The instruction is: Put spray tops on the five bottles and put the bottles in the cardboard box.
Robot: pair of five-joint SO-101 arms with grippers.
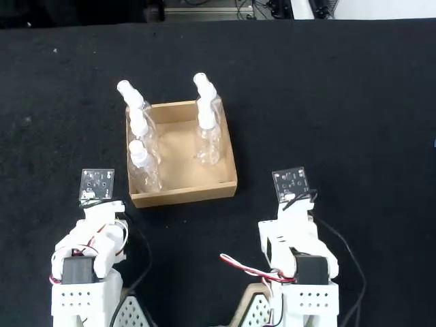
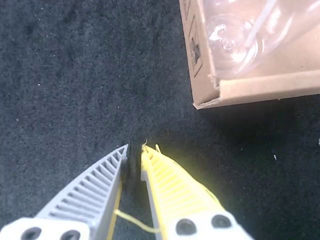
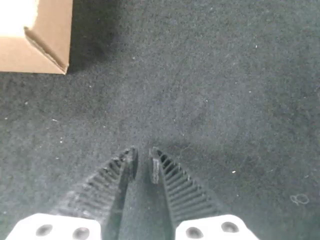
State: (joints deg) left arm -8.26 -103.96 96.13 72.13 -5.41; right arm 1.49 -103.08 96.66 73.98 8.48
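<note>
The cardboard box (image 1: 182,193) stands mid-table on the black cloth. Several clear bottles with white spray tops stand inside it: three along its left wall (image 1: 144,170) and two by its right wall (image 1: 208,133). In the left wrist view, a box corner (image 2: 207,97) and one bottle's clear base (image 2: 232,42) show. My left gripper (image 2: 135,148) is shut and empty over bare cloth, just short of that corner. My right gripper (image 3: 143,151) is shut with nothing in it, over cloth and off the box's near right corner (image 3: 47,47).
Both arms are folded back at the near table edge, the left arm (image 1: 92,242) and the right arm (image 1: 296,248). Red and white wires (image 1: 248,269) loop beside the right arm's base. Black cloth (image 1: 340,122) lies open around the box.
</note>
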